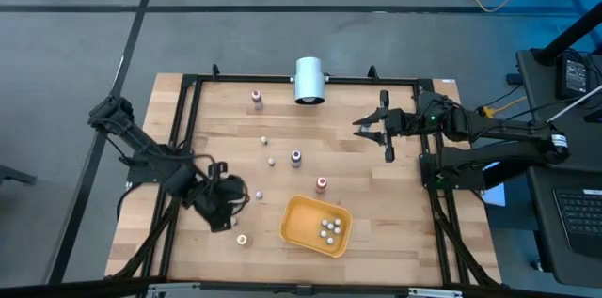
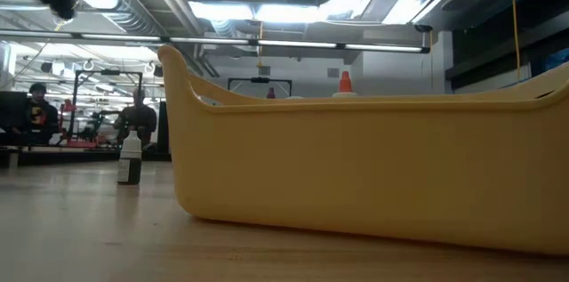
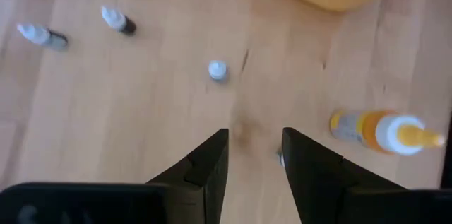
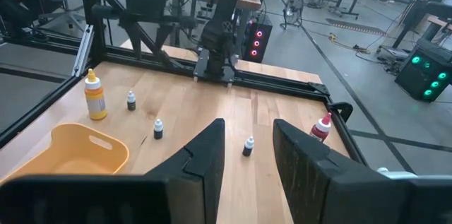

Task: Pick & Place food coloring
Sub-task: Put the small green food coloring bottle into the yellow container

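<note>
1. High view: the wooden table (image 1: 376, 195) with a black metal frame carried a shallow orange plastic tray (image 1: 303, 217) near its near edge, with a cluster of tiny whitish-topped food coloring bottles (image 1: 329, 229) inside at its right end. More tiny bottles stood loose on the wood: a pink-topped one (image 1: 257, 99) at the far left, a blue-topped one (image 1: 296, 157) at the centre, a red-topped one (image 1: 322, 183) just beyond the tray, and a yellow-topped one (image 1: 242, 239) near the left front. A big white cylinder (image 1: 308, 80) lay at the far edge. The left gripper (image 1: 226, 206) hung low over the near left part of the table, close to the yellow-topped bottle; the right gripper (image 1: 376, 129) waited above the far right part
2. Low view: the orange tray's wall (image 2: 373, 166) filled most of the picture, and one small dark bottle with a whitish top (image 2: 130, 159) stood upright to its left
3. Left wrist view: the left gripper's two dark fingers (image 3: 205, 171) stood slightly apart with bare wood between them, holding nothing; the yellow-topped bottle (image 3: 381, 129) stood upright just beside them
4. Right wrist view: the right gripper's fingers (image 4: 205, 160) stood a little apart and empty, above the table, with small bottles scattered beyond
</note>
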Robot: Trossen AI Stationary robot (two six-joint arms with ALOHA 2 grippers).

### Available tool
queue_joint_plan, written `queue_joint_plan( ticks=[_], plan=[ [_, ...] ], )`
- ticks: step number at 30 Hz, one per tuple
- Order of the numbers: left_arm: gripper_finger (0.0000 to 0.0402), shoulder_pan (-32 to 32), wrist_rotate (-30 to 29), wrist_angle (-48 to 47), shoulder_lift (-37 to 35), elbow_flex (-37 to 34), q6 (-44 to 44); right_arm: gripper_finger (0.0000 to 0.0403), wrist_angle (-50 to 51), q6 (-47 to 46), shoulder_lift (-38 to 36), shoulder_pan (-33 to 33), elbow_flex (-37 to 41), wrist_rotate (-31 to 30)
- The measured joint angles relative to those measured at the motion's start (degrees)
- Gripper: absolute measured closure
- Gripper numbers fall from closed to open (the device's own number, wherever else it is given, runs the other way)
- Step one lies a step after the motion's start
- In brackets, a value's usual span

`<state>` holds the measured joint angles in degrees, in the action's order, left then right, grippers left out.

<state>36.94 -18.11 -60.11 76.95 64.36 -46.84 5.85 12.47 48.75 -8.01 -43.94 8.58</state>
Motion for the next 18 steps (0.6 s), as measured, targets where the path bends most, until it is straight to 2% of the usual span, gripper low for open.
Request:
queue_joint_plan(
  ticks=[8, 18],
  plan=[
    [0.0261, 6.9, -0.6, 0.7, 0.0, -4.7, -9.4, 0.028, 0.0, 0.0, 0.0, 0.0, 0.0, 0.0],
    [0.0239, 9.0, 1.8, 10.1, 0.0, -11.3, -9.6, 0.028, 0.0, 0.0, 0.0, 0.0, 0.0, 0.0]
  ],
)
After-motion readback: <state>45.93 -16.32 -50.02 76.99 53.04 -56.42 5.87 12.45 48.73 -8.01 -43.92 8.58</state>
